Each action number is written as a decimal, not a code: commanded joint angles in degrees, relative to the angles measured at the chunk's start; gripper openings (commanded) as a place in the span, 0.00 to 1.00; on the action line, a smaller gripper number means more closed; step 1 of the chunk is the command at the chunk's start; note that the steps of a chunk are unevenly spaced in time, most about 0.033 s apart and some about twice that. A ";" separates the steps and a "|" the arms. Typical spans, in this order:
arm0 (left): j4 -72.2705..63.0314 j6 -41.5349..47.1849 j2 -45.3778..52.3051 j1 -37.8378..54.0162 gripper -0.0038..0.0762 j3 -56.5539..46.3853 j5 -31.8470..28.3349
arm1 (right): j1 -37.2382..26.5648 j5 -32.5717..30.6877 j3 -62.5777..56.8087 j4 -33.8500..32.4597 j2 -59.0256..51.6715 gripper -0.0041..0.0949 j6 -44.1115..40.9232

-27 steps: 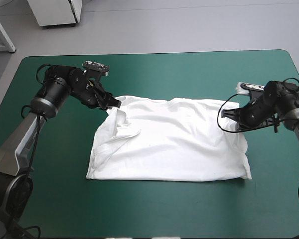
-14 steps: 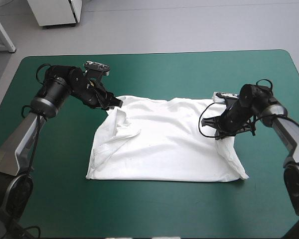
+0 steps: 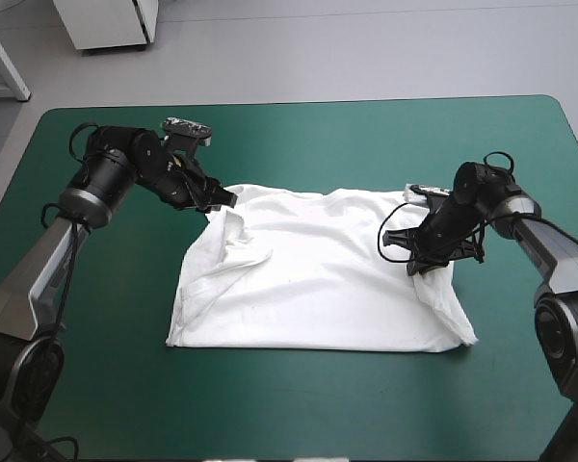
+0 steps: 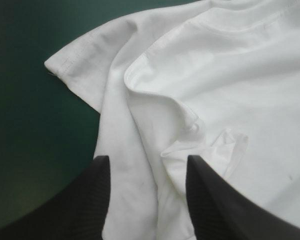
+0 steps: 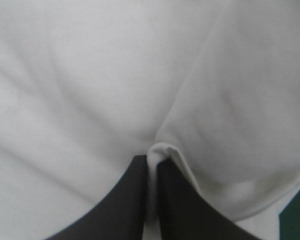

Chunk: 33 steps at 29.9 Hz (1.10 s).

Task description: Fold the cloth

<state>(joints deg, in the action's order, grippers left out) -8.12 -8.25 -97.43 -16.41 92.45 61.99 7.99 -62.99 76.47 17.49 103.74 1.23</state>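
The white T-shirt (image 3: 318, 279) lies spread across the middle of the teal-green table, its left side rumpled with a sleeve folded inward. My left gripper (image 3: 219, 200) is at the shirt's far left corner. In the left wrist view its fingers stand open (image 4: 147, 165) over the wrinkled cloth (image 4: 230, 75) beside the sleeve hem. My right gripper (image 3: 419, 267) is over the shirt's right part, shut on a pinched fold of the T-shirt (image 5: 115, 75), which shows between the fingertips (image 5: 152, 160). The right edge is drawn inward under it.
The teal-green cover (image 3: 299, 404) surrounds the shirt, with a wide strip toward the near edge and another along the far edge. The table's right edge lies well beyond the right gripper.
My right gripper has moved left from the shirt's right edge onto the shirt, dragging that edge inward. The left arm has stayed where it was.
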 commanded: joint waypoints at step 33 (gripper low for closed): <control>-0.86 0.19 21.09 -0.36 0.48 -22.38 8.34 | 0.07 -6.74 -10.89 -14.80 -35.49 0.57 -5.74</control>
<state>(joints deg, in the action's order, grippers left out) -7.27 -9.48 -79.52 -16.41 72.16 71.01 7.99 -70.71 66.93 3.25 72.34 -3.35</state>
